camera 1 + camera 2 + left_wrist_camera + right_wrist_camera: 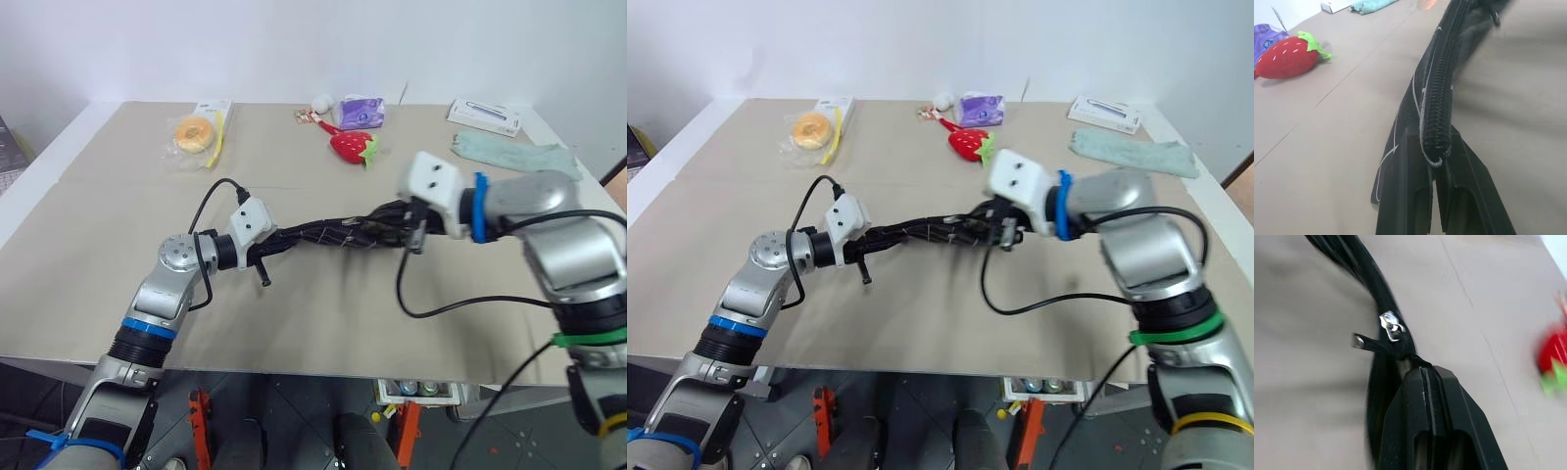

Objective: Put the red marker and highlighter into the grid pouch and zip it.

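1. Beige table (118, 245) w/ white wall behind; grid pouch (333, 235) hangs above the tabletop, stretched between both arms, well nearer the robot than the strawberry plush (355, 145).
2. Left gripper (1436, 147) clamped on one end of the pouch, fingers pinching the zipper edge (coil seen running away from it in the left wrist view).
3. Right gripper (1409, 366) at the pouch's other end, jaws together, nipping fabric right by the zipper pull (1391, 327).
4. Red marker & highlighter: can't spot either on the table or poking out of the pouch — prob. inside, but can't tell.
5. Risk A: right pinch looks to sit on fabric by the slider, not on the pull tab. If it tugs, fabric bunches and the zip stalls.
6. Risk B: left hold is thin, just the seam end. A hard pull from the right could rip the pouch free, dropping it to the table.
7. Risk C: pouch sags mid-span; any stretch still unzipped could spill contents.
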`<state>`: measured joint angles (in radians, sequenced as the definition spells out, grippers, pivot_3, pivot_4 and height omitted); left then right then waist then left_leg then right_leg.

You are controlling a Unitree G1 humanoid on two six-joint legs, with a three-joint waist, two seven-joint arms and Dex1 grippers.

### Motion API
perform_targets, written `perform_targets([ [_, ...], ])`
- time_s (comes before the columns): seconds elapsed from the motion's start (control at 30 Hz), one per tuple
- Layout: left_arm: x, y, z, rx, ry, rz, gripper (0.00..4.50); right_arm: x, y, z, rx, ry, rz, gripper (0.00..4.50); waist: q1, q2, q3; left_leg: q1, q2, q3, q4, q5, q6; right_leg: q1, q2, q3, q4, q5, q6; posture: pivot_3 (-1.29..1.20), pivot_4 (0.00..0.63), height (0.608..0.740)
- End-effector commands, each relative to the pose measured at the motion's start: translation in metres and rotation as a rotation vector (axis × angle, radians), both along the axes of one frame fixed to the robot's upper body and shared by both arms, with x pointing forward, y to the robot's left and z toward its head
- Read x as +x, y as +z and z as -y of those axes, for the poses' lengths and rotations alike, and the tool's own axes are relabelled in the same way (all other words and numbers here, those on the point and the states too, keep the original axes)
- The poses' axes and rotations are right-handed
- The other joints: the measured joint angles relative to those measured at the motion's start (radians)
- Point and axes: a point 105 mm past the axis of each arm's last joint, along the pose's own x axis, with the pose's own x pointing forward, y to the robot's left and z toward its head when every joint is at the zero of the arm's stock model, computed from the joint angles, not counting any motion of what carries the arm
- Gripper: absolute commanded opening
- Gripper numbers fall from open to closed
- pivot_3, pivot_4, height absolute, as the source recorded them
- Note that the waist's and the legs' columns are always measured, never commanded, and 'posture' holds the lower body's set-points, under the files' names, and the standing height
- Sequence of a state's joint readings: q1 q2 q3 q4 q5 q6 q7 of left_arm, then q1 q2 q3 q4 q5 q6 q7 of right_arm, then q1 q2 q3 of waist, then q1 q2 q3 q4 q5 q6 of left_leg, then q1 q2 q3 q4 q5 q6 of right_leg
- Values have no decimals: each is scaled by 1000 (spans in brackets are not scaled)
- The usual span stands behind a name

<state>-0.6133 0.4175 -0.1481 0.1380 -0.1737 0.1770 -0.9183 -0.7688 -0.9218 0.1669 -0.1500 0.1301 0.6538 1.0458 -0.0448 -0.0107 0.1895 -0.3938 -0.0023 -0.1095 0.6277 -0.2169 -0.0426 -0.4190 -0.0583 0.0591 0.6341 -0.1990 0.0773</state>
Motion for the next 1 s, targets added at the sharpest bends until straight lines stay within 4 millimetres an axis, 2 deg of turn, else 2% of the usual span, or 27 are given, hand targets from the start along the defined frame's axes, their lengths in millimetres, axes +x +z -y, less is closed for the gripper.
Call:
perform_targets([
  [0.03,-1,14,-3,-19,4,50,0,3,15,38,-24,-127,68,59,-3,0,0,0,0,0,0,0,0,0,0,0,0,0,0,0,150,740],
  [0.1,0,14,-3,-20,4,49,0,2,13,56,-44,-188,64,59,-3,0,0,0,0,0,0,0,0,0,0,0,0,0,0,0,150,740],
  [0.2,0,14,-3,-21,3,49,0,1,13,66,-39,-216,65,59,-5,0,0,0,1,0,0,0,0,0,1,0,0,0,0,0,150,740],
  [0.33,1,14,-2,-20,-1,42,0,-2,14,57,-20,-184,74,59,-4,0,0,1,1,1,0,0,0,0,1,1,0,0,0,0,150,740],
  [0.43,1,13,-2,-11,-4,38,0,-2,25,47,70,-155,94,59,-4,0,0,1,0,1,0,0,0,0,0,1,0,0,0,0,150,740],
  [0.47,1,12,-2,-9,-4,37,0,-3,28,45,107,-150,89,686,-4,0,0,1,0,1,0,0,0,0,0,1,0,0,0,0,150,740],
  [0.5,1,12,-2,-14,-5,25,0,-3,34,45,157,-152,90,970,-3,0,0,1,0,1,0,0,0,0,0,1,0,0,0,0,150,740],
  [0.53,1,13,-3,-21,1,18,360,-4,39,47,193,-155,93,1425,-3,0,0,1,0,1,0,0,0,0,0,1,0,0,0,0,150,740],
  [0.57,2,13,-4,-22,4,13,842,-4,42,49,219,-161,95,2080,-2,0,0,1,0,1,0,0,0,0,0,1,0,0,0,0,150,740],
  [0.63,-1,11,-4,-9,-14,-3,1451,-4,45,53,271,-166,90,2806,-2,0,0,0,0,1,0,0,0,0,0,1,0,0,1,0,150,740],
  [0.67,-3,11,-4,-7,-29,-12,2047,-4,46,55,304,-170,83,3414,-2,0,0,0,0,1,0,0,0,0,0,1,0,0,1,0,150,740],
  [0.73,-10,13,-2,-40,-69,-53,3008,-2,43,60,369,-183,58,4340,-2,0,0,0,0,1,0,0,0,0,0,1,0,0,1,0,150,740],
  [0.77,-14,16,-1,-64,-90,-81,3647,0,39,65,390,-203,46,4500,-2,0,0,0,0,1,0,0,0,0,0,1,0,0,1,0,150,740],
  [0.83,-21,21,-2,-99,-126,-138,4431,7,23,81,385,-280,19,4500,-3,0,0,0,0,1,0,0,0,1,0,1,0,0,1,0,150,740],
  [0.9,-26,28,-7,-144,-145,-205,4431,11,11,95,372,-341,1,4500,-3,0,0,0,0,1,0,0,0,1,0,1,0,0,1,0,150,740],
  [1.0,-31,40,-21,-206,-134,-275,4431,12,-1,105,375,-385,-24,4500,-8,1,0,0,1,1,0,0,0,0,1,1,0,0,1,0,150,740],
])
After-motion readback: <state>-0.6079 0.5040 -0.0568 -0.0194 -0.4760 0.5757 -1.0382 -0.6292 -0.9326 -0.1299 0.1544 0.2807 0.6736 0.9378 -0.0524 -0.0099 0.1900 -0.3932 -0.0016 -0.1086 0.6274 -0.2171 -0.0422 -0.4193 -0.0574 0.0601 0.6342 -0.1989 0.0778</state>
